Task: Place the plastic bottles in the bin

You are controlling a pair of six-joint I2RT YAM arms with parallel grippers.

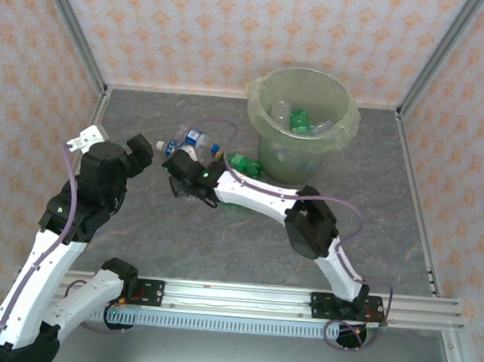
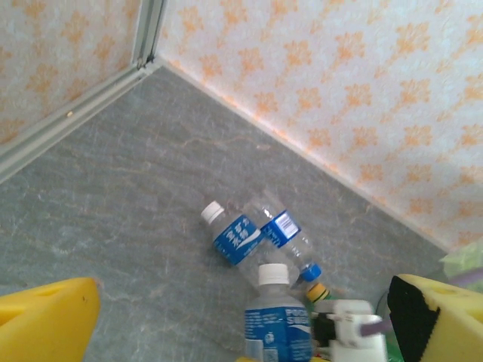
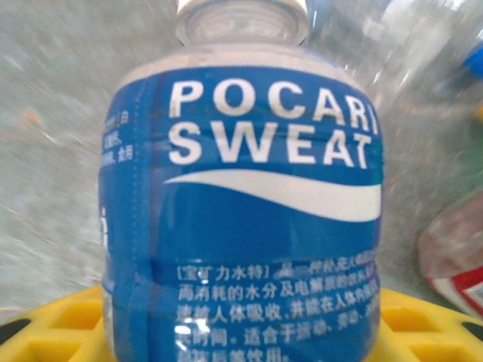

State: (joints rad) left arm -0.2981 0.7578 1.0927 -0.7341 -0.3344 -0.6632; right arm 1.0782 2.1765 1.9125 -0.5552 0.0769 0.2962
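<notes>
The right hand (image 1: pixel 182 184) reaches across the worktop (image 1: pixel 219 255) to a cluster of bottles lying left of the bin (image 1: pixel 292 161). In its wrist view a Pocari bottle (image 3: pixel 241 219), clear with a blue label and a white cap, sits between the hand's yellow fingers (image 3: pixel 423 324), cap pointing away from the palm. The label covers the inner faces of the fingers, but they press the bottle. Just to the right of it lies a red-labelled bottle (image 3: pixel 456 260), blurred. Beyond the Pocari bottle, towards the back wall, two blue-labelled bottles (image 2: pixel 240 237) lie close together on the worktop. A green bottle (image 1: pixel 245 163) lies at the foot of the bin, between the bin and the right hand. Inside the bin, within its liner (image 1: pixel 257 94), are a few bottles, one of them green-labelled (image 1: pixel 300 120). The left hand (image 1: pixel 140 150) hangs near the left side of the cluster, its fingers wide apart and touching no bottle.
</notes>
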